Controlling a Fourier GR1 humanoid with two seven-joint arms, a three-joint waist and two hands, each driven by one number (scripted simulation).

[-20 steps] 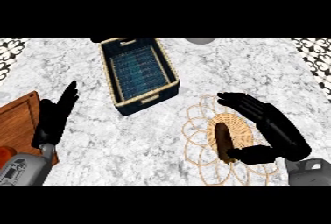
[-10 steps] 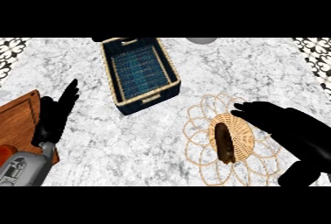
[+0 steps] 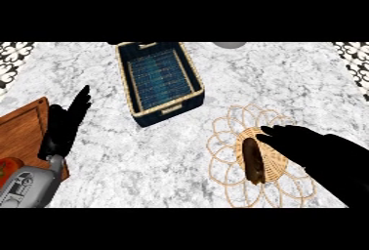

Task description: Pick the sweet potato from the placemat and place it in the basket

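The dark brown, elongated sweet potato [image 3: 252,160] lies lengthwise at the middle of the round woven wicker placemat [image 3: 223,146], not yet lifted. The robot's black right hand [image 3: 310,149] hangs over the placemat's right side, fingertips touching or just beside the potato; whether they pinch it cannot be told. The dark blue rectangular basket with tan rim [image 3: 189,73] sits up and left of the placemat, open for the drop. The left hand [image 3: 66,124] rests far left of the placemat, fingers straight, beside a wooden board [image 3: 22,129], likely kept clear.
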